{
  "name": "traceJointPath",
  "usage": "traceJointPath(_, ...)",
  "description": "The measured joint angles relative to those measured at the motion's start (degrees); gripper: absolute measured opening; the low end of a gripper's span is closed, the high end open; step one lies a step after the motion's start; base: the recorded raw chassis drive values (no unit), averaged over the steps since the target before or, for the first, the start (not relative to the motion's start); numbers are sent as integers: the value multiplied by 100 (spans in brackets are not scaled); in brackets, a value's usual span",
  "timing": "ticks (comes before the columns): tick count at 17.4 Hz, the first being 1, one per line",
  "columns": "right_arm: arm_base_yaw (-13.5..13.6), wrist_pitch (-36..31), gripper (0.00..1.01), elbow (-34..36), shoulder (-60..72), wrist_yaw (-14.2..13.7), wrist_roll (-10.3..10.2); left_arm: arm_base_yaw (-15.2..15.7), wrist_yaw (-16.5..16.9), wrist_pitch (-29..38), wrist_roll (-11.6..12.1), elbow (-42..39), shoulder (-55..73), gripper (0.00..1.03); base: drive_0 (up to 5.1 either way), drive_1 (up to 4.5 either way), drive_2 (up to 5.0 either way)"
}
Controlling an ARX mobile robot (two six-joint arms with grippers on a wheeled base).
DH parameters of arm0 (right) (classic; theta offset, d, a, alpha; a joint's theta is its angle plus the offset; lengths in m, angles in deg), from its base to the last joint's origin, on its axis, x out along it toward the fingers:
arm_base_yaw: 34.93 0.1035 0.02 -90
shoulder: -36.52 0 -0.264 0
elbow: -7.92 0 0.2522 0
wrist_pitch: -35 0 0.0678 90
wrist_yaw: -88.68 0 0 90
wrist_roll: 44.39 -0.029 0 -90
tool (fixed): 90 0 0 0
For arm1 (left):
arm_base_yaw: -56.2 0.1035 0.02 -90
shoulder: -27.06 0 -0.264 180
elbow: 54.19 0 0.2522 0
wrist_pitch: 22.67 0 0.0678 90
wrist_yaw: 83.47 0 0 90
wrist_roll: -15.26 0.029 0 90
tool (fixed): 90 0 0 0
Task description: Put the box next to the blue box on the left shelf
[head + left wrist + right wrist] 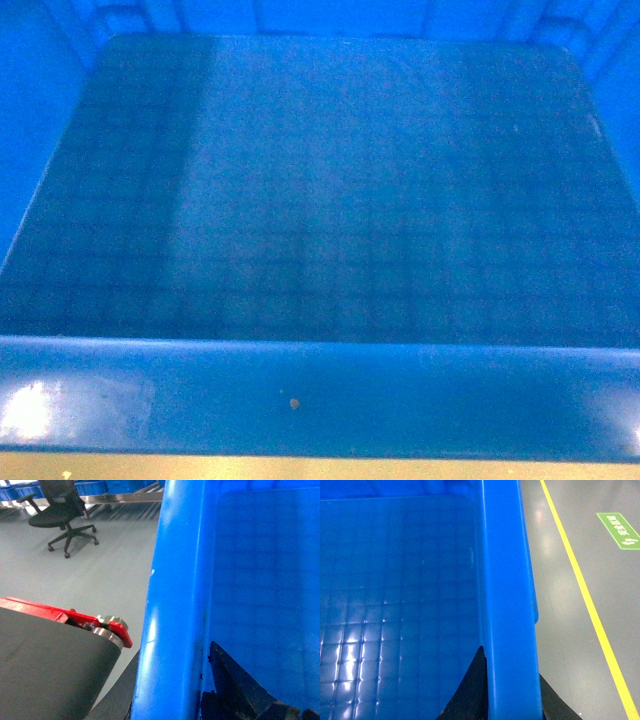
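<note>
Box (320,250) rim pinched by both claws (512,700).

A warehouse or factory floor: smooth grey floor (560,605) with a painted yellow line (585,595) and, beyond the line, a green floor sign (618,530). Beyond the office chair (60,512) runs a metal rack (125,497) carrying blue crates (90,487); nearer than the chair, a red-edged conveyor belt (65,645).

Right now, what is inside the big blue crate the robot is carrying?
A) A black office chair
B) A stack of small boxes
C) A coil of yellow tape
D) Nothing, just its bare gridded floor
D: the head view shows the blue crate holding only its bare grid-embossed floor.
</note>
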Motion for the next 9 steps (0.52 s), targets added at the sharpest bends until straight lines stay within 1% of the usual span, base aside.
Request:
traceJointPath(6, 0, -2, 9, 0, 2, -2, 0, 0, -2, 0, 2, 0, 0, 34, -170, -170, -170)
traceJointPath(9, -4, 7, 9, 0, -11, -20, 2, -2, 15, 11, -2, 0, 9, 34, -30, -30, -30)
